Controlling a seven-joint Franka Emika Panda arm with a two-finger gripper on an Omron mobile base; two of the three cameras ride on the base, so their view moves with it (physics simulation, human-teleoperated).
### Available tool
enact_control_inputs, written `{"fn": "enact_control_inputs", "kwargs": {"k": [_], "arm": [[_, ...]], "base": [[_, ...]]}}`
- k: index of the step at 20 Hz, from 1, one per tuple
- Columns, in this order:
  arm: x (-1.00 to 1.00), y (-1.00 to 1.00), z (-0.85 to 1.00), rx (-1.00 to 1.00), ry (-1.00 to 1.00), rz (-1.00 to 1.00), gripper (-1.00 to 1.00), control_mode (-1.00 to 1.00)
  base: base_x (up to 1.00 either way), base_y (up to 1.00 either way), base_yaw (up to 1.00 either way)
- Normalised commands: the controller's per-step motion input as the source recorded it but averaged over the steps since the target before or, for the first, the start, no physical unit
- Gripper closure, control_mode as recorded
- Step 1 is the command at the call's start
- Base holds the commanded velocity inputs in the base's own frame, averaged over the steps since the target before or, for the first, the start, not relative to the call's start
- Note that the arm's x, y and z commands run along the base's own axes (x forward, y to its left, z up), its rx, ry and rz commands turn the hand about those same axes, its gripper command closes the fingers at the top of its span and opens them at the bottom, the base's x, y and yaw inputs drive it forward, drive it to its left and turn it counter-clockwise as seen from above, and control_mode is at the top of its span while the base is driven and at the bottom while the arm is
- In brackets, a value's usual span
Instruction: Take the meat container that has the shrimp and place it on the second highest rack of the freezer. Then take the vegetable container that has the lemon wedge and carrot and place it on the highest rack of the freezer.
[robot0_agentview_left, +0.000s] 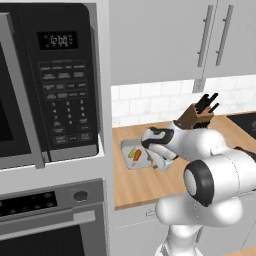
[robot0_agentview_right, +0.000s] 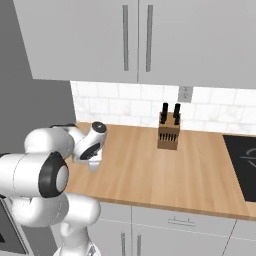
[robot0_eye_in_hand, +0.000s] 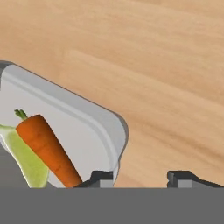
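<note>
My jaws (robot0_eye_in_hand: 142, 178) straddle the near rim of the vegetable container (robot0_eye_in_hand: 111, 131), one tip inside, one outside. They look partly closed; whether they already grip it I cannot tell. The carrot (robot0_eye_in_hand: 48, 148) lies lengthwise just inside that rim

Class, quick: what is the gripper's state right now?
Gripper: jaws straddle the rim of the vegetable container; whether they have gripped it cannot be told.

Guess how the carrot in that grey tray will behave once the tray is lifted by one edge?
The carrot is tapered and round, lying loose, so it will probably roll or slide. The lemon wedge beside it may block it. The tray has a low rim, so a steep tilt could spill both.
</note>
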Motion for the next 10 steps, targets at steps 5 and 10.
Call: {"fn": "enact_control_inputs", "kwargs": {"k": [5,10], "arm": [[0.31,0.02,-0.35,0.00,0.05,0.00,-1.00,-1.00],[0.00,-0.02,-0.28,0.01,0.00,0.00,-1.00,-1.00]], "base": [[0.00,0.00,0.00],[0.00,0.00,0.00]]}}
